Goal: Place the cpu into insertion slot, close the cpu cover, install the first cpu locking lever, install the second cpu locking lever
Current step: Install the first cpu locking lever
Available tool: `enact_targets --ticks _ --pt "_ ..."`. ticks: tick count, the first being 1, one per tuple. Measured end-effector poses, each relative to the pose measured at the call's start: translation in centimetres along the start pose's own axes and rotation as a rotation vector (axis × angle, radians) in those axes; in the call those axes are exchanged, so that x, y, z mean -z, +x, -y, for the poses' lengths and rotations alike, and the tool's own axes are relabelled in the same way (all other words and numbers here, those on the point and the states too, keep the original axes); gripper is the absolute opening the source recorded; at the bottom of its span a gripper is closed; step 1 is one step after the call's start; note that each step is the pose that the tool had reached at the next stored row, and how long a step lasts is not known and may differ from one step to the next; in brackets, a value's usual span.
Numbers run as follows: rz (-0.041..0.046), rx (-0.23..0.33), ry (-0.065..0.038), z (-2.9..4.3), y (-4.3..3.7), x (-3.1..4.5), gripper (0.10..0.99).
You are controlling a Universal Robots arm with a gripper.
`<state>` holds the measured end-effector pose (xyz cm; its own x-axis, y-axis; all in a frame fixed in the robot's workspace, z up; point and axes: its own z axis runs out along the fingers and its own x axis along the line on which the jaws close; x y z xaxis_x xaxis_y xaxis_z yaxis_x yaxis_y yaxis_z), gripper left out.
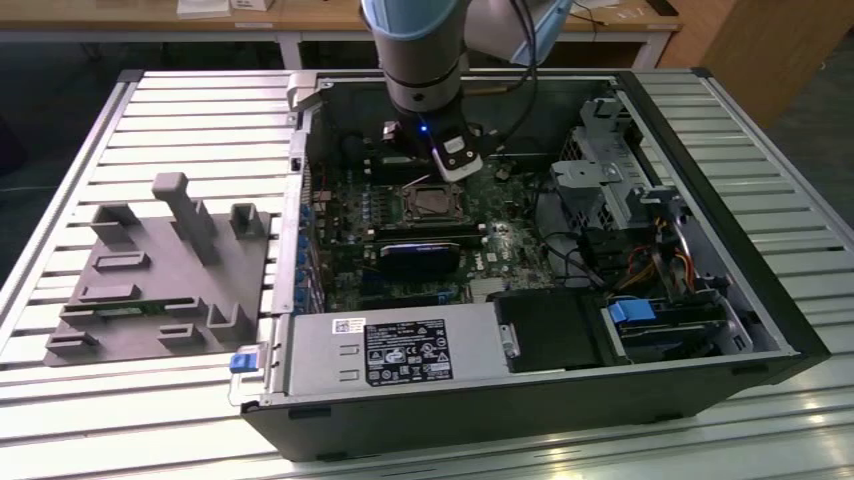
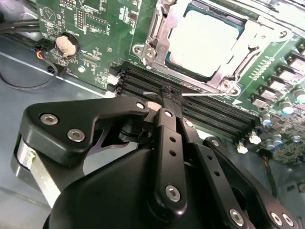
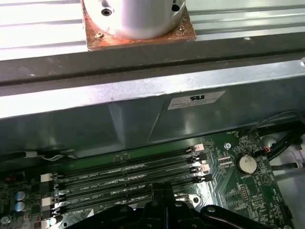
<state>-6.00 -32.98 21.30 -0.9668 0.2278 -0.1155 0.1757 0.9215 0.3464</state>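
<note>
Nearest the lens in the second wrist view are the black links of the tool (image 2: 167,98). Its two fingers are pressed together so that the tips meet just over the long black memory slots (image 2: 209,112). A thin bright rod (image 2: 205,93) crosses right at the tips, but it is not pinched between them. Beyond those slots the chip (image 2: 202,40) lies flat on the green board (image 2: 95,28). The metal cover (image 2: 159,33) is down around it, and the silver top shows through the window. A round coin battery (image 2: 66,45) sits farther off on the board. In the exterior view the arm (image 1: 416,60) reaches down into the open computer case (image 1: 534,420) at the upper middle of the frame, just above the socket (image 1: 430,204). A grey moulded holder (image 1: 160,270) rests on the slatted counter (image 1: 134,420) at the exterior view's left.
</note>
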Motion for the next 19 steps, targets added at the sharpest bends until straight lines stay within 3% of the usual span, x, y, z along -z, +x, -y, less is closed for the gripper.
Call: enact_targets --ticks 3,6,9,19 --pt "0.0178 0.005 0.0 0.03 0.07 -0.16 0.102" --pt "0.0286 0.009 0.005 -0.07 0.24 -0.28 0.102" --pt "0.0321 0.01 0.007 -0.17 0.44 -0.37 0.102" --pt "0.0497 -0.005 0.044 -0.43 0.68 -0.74 0.102"
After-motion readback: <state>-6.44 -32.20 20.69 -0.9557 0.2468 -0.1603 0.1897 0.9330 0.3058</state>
